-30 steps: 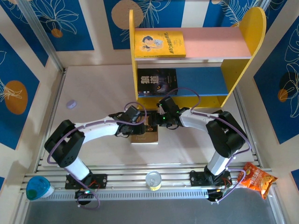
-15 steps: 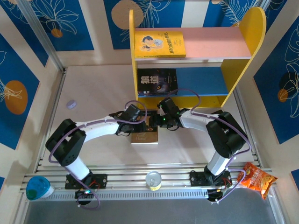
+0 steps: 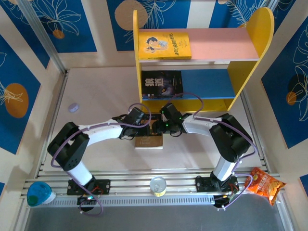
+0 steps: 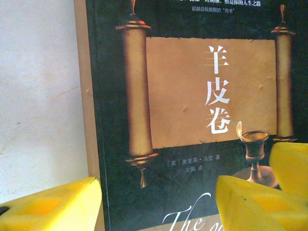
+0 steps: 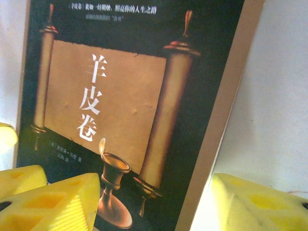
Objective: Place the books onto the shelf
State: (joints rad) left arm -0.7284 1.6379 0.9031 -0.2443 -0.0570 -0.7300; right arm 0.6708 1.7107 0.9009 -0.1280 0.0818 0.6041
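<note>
**Scroll-picture book (image 3: 149, 140) lies on the counter (image 3: 96, 101) before the shelf (image 3: 252, 53)**

The left hand (image 3: 146, 128) and right hand (image 3: 160, 127) meet above the book. Each has its yellow fingers spread wide across one long edge of the cover and grips nothing. On the shelf, a yellow cartoon book (image 3: 164, 45) lies on the pink board (image 3: 221, 45), and a black book (image 3: 161, 85) sits below it.

Pale table (image 3: 101, 91) — scroll book (image 3: 149, 141), shelf (image 3: 255, 48)

"羊皮卷" on scroll book (image 4: 192, 96)
</note>
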